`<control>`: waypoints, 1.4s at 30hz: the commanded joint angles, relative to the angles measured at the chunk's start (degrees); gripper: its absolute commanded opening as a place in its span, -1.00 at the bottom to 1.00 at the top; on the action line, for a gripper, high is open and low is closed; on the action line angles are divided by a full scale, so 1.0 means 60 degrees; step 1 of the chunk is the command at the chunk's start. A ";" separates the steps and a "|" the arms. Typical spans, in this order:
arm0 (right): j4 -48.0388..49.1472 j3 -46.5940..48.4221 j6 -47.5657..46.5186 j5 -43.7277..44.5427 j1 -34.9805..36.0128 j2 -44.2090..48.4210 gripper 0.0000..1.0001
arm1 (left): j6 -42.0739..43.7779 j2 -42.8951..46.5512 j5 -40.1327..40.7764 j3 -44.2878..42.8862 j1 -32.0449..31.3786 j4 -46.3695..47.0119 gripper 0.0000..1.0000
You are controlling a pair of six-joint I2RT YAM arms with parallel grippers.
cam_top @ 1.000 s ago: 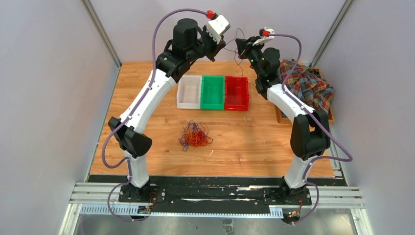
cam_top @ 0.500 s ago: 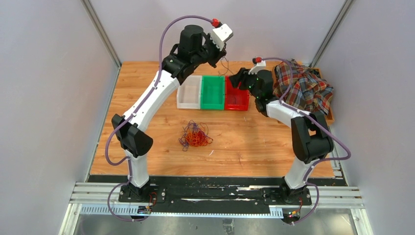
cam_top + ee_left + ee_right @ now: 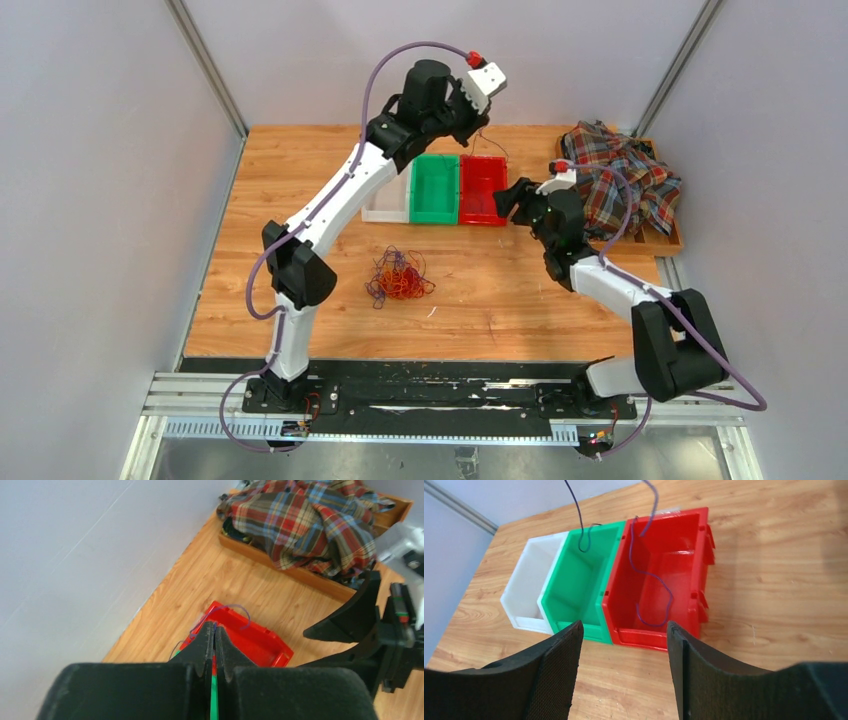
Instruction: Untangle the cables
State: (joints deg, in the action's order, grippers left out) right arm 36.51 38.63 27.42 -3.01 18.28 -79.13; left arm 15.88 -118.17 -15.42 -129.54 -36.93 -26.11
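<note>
The cables lie as a tangled bunch (image 3: 398, 277) of red, orange and purple loops on the wooden table, in front of the bins. One thin purple cable (image 3: 650, 569) is apart from the bunch. My left gripper (image 3: 470, 115) is shut on it (image 3: 214, 626), high above the bins. The cable's long end hangs down over the red bin (image 3: 684, 545), and its other end (image 3: 580, 536) dangles over the green bin (image 3: 574, 590). My right gripper (image 3: 624, 645) is open and empty. It sits low over the table, just right of the red bin (image 3: 483, 190).
A white bin (image 3: 386, 188) stands left of the green bin (image 3: 434, 188). A plaid cloth (image 3: 622, 178) covers a wooden tray (image 3: 660, 240) at the back right. The right gripper's fingers (image 3: 350, 622) show in the left wrist view.
My right gripper has opened, let go of the purple cable and dropped low over the table beside the red bin. The left arm has swung right with the cable, above the bins.
</note>
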 commanded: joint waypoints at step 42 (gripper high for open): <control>0.0836 -0.2952 0.0993 0.2109 -0.0483 0.3362 0.12 | -0.2509 -0.0796 -0.0400 -0.0219 -0.1243 0.0630 -0.99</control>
State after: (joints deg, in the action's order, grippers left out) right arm 39.59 22.39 32.21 8.21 16.40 -60.66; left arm 2.07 -121.54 -17.74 -128.90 -44.07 -23.22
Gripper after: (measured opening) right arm 0.574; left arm 0.014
